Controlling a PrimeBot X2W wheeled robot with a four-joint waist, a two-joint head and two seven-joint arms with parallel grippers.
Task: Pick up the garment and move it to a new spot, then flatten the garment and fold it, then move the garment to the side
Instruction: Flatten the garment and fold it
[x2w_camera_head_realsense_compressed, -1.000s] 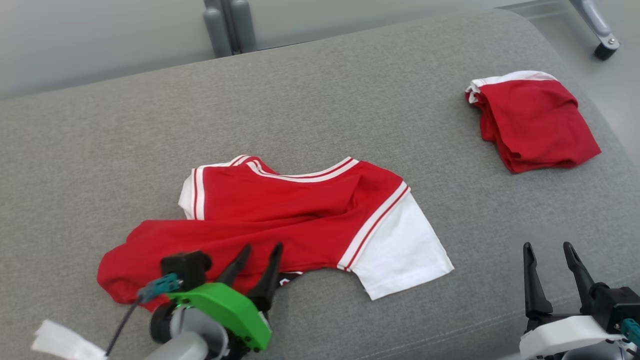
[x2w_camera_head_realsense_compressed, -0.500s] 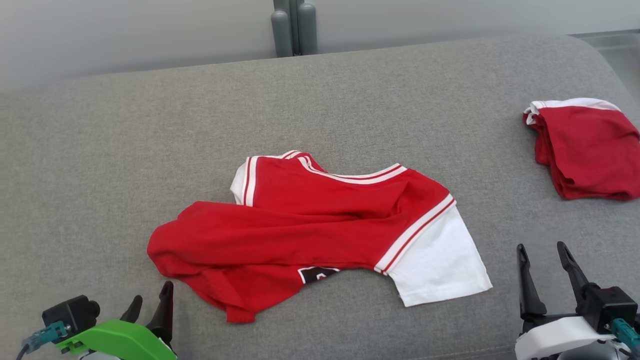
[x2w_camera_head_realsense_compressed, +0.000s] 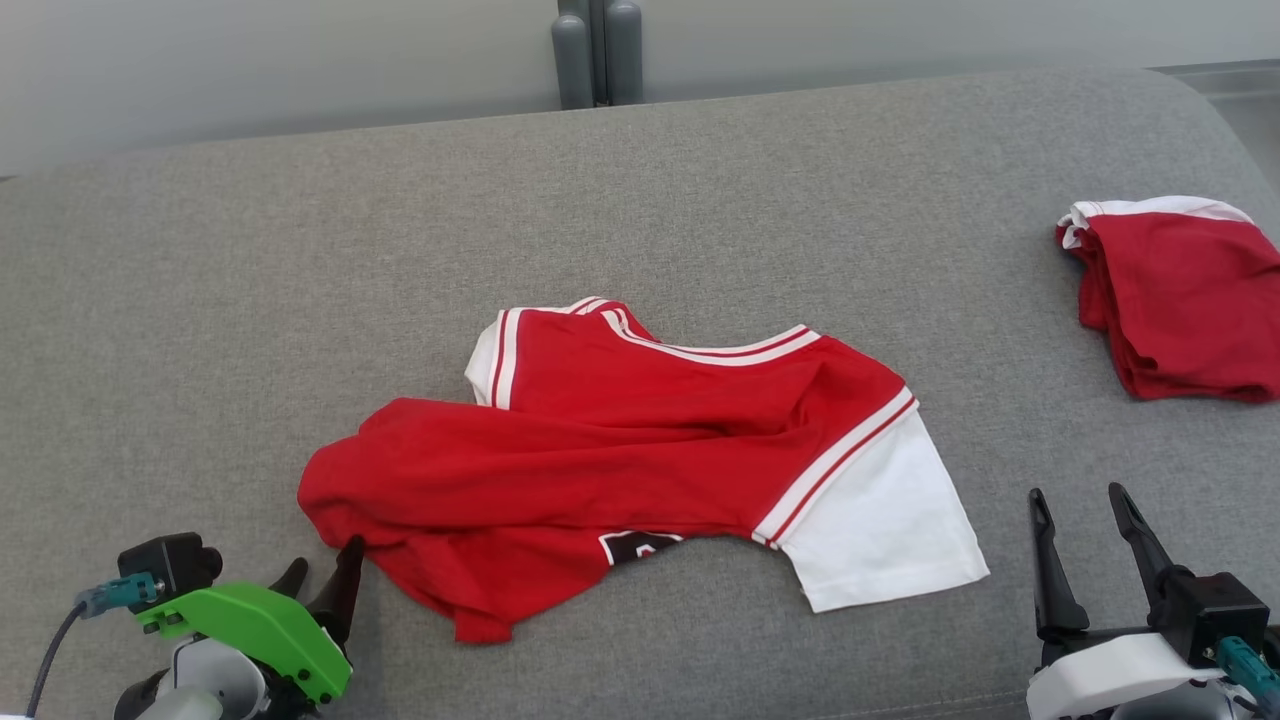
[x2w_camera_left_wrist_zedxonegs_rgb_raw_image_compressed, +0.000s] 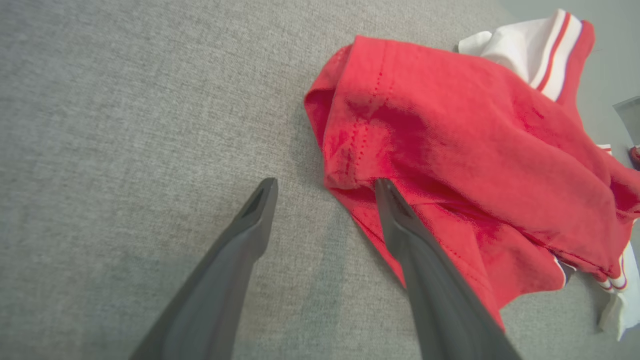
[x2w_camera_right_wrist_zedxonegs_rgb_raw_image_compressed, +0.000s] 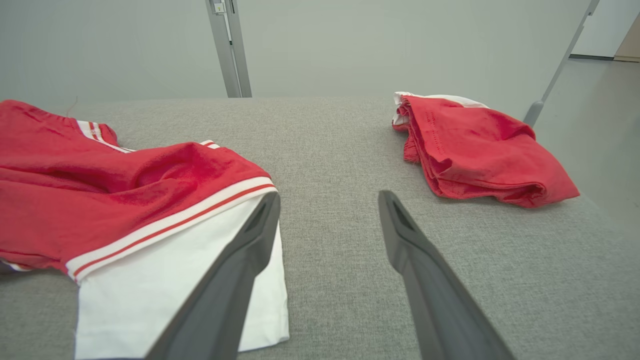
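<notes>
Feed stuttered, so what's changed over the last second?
The head camera swung, shifting the whole view. The left gripper pulled back off the shirt, then edged up to its left end, fingers open, holding nothing. Shirt and folded garment stayed put; the right gripper moved nearer the white sleeve.

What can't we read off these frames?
- Print on the red shirt: head view, a fold covers most of the black patch.
- Folded garment: head view, right edge cuts it off.
- Contact of left jaws with shirt hem: left wrist view, one tip overlaps cloth.
</notes>
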